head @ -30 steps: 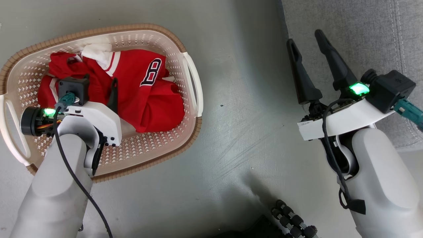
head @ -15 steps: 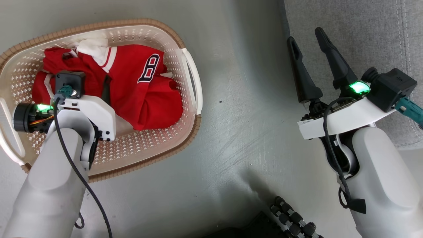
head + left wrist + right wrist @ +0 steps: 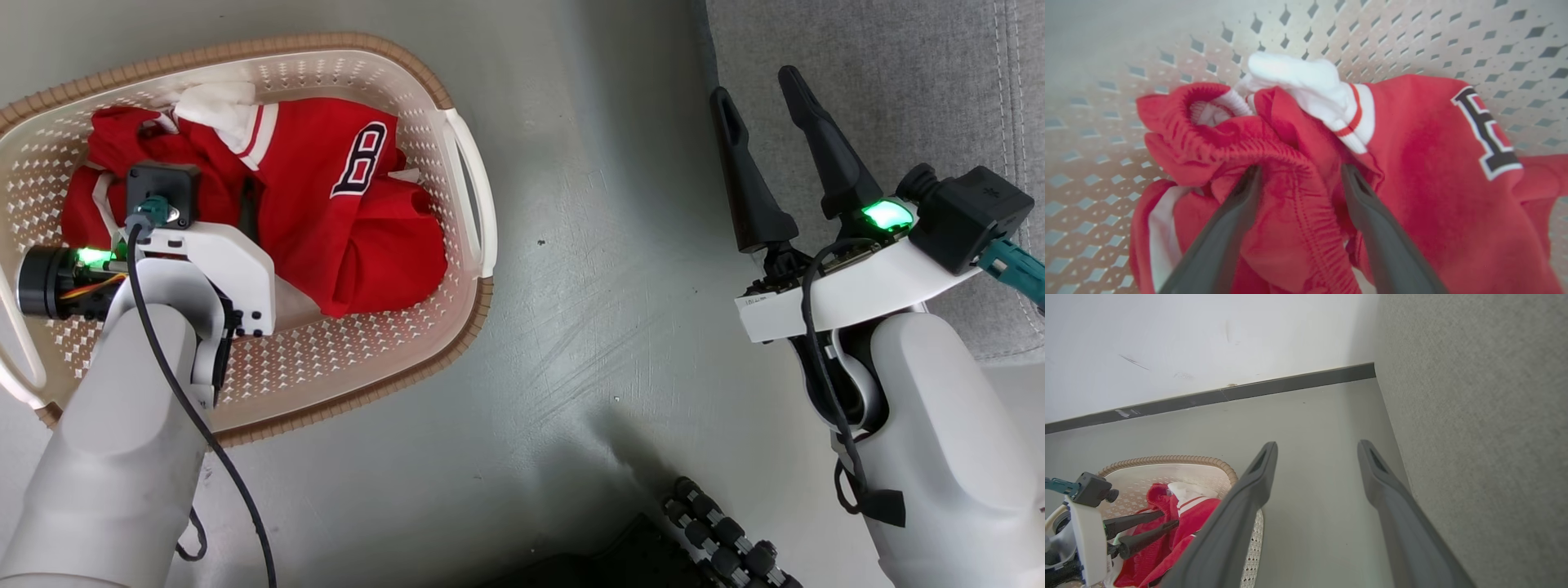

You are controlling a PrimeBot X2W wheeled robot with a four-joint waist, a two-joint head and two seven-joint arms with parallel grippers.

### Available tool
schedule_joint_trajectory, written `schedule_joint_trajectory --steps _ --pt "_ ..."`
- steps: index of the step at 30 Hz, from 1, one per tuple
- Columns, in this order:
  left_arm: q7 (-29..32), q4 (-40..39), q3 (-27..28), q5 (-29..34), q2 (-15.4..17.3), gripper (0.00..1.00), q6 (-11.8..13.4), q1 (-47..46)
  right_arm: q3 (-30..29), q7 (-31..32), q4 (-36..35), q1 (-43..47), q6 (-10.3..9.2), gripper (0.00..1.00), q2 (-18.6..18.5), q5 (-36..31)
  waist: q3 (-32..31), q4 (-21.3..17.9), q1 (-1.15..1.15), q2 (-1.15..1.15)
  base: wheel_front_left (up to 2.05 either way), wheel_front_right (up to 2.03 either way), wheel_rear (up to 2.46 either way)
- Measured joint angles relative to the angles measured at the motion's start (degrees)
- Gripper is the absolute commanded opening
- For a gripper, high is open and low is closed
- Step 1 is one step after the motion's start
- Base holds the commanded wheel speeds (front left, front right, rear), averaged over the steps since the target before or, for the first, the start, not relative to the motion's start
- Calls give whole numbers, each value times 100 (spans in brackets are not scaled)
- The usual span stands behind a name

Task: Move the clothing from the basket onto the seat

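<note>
The red clothing [image 3: 326, 212] with white trim and a dark lettered patch lies heaped in the cream basket [image 3: 367, 45]. My left gripper [image 3: 1300, 171] reaches down toward the heap, open. Its fingers [image 3: 1237, 212] straddle a red elastic waistband and hover just above the fabric [image 3: 1412, 163]. The right wrist view shows these left fingers [image 3: 1143, 528] apart over the clothing [image 3: 1188, 514] in the basket [image 3: 1167, 459]. My right gripper [image 3: 755, 88] hangs open and empty over the floor by the grey seat [image 3: 898, 82]. Its tips [image 3: 1316, 447] sit just left of the seat's side [image 3: 1474, 416].
Grey floor [image 3: 588, 286] separates the basket and the seat. A white wall with a dark baseboard [image 3: 1290, 384] stands behind. A black ribbed part [image 3: 718, 539] of my base shows at the bottom edge. The basket's perforated wall [image 3: 1412, 36] surrounds the heap closely.
The whole head picture has shifted, basket leftward and seat rightward, so the camera moved. My left gripper stays over the clothing; the right gripper holds its place, still open.
</note>
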Motion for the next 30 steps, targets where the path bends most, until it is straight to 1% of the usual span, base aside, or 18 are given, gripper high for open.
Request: schedule_joint_trajectory --steps 14,21,26,28,30 --pt "-15 196 21 -1 16 100 45 -134 94 0 0 -97 0 100 0 41 84 -67 0 0 0 0 0" --pt "-41 242 -9 -1 -99 100 45 -145 100 0 4 -98 0 100 0 42 107 -92 0 0 0 0 0" --pt "-90 298 -26 -2 -101 100 10 -202 103 0 7 -98 0 100 0 43 112 -97 0 0 0 0 0" --pt "-100 314 -32 -2 -97 96 8 -231 102 0 7 -99 0 100 0 43 117 -98 0 0 0 0 0" --pt "-138 330 -38 -2 -101 84 -5 -246 101 0 9 -99 0 100 0 44 122 -98 0 0 0 0 0"
